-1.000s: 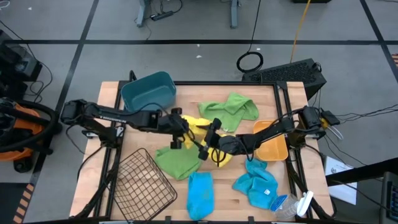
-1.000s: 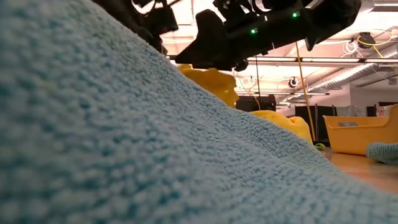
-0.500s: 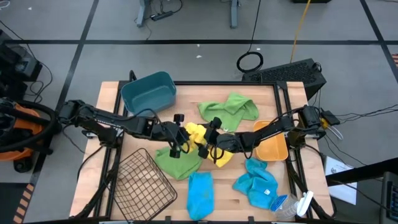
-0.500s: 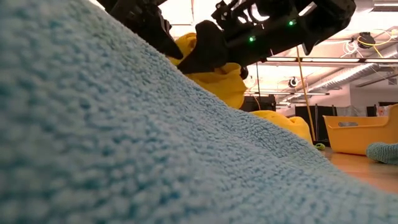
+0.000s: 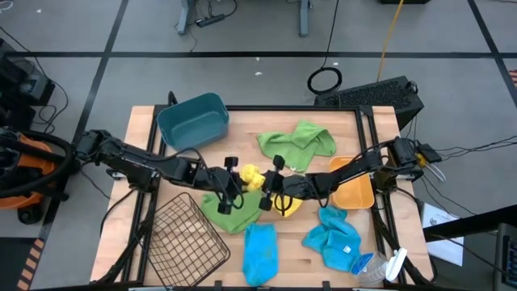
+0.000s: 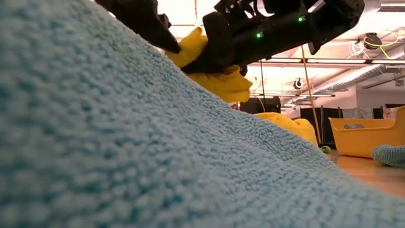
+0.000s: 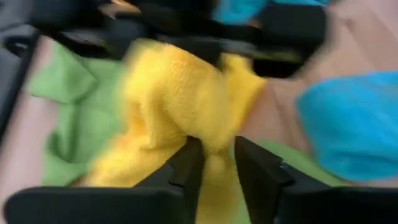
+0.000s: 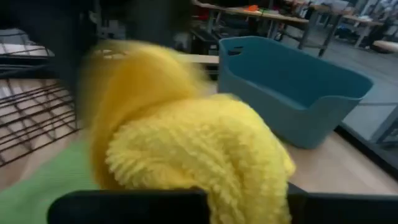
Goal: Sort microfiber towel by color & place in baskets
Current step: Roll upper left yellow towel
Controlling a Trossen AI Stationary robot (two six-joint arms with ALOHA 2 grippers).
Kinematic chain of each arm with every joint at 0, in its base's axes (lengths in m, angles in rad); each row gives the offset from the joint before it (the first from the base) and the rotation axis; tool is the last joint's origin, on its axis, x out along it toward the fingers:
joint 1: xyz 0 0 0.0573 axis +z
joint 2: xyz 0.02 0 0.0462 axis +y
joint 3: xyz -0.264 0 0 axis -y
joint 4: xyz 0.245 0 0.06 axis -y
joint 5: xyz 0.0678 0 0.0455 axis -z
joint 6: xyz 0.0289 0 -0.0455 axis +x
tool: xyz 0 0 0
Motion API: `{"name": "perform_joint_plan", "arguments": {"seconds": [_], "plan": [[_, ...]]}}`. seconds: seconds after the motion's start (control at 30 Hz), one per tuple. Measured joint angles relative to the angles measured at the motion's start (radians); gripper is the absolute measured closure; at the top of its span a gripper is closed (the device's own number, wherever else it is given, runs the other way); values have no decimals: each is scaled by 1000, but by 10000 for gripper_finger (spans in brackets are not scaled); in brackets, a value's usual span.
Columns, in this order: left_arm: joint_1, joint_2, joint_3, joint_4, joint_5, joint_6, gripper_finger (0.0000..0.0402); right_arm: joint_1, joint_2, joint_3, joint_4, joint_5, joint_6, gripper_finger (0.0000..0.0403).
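A bunched yellow microfiber towel (image 5: 250, 176) hangs mid-table between my two grippers, above a green towel (image 5: 230, 212) lying flat. My left gripper (image 5: 230, 192) reaches it from the left and is opening to let it go. My right gripper (image 5: 265, 187) meets it from the right and is shut on it. A second yellow towel (image 5: 288, 204) lies under my right arm. Another green towel (image 5: 299, 141) lies farther back, and two blue towels (image 5: 260, 250) (image 5: 333, 238) lie near the front. The baskets are a teal bin (image 5: 192, 120), an orange tub (image 5: 355, 192) and a wire basket (image 5: 182, 238). My left gripper is letting go of a bunched fold of the yellow towel (image 7: 214, 146) between its two fingers, coming slanted down from the table's left. The rest of the cloth bulges out past the fingertips, lifted clear of the green towel. My right gripper holds the towel's upper bunch (image 6: 190, 49), coming from the table's right. The cloth (image 8: 180, 143) fills the middle of its own wrist view and partly hides the fingers there. The towel hangs slack below the hold.
A clear bottle (image 5: 380, 267) lies at the near right corner. The front blue towel (image 6: 126, 145) fills most of the low view. The wire basket stands just left of the held towel, toward the near edge.
My left gripper has carried the yellow towel toward the near edge, lifting it off the pile and bringing it up against my right gripper. My right gripper has taken hold of the towel. The towel has bunched into a lump between the two grippers.
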Motion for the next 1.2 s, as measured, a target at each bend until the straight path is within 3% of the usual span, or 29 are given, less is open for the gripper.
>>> {"name": "perform_joint_plan", "arguments": {"seconds": [0.13, 0.37, 0.53, 0.83, 1.0, 1.2], "plan": [[-36, 0, 0, -28, 5, -71, 235, -1, -25, 0, -2, 9, 1, 370], [-95, -28, 0, -54, -45, -143, 168, 17, -110, 0, -80, 4, -83, 388], [-149, -107, 0, -116, -54, -229, 164, 39, -187, 0, -135, 9, -88, 385], [-285, -193, 0, -109, -327, -205, 164, 93, -193, 1, -148, -7, -125, 383], [-302, -184, 0, -58, -416, -193, 164, 117, -150, 1, -98, -59, -159, 385], [-296, -132, -48, 65, -426, -110, 164, 169, -132, 1, -2, -86, -309, 387]]}}
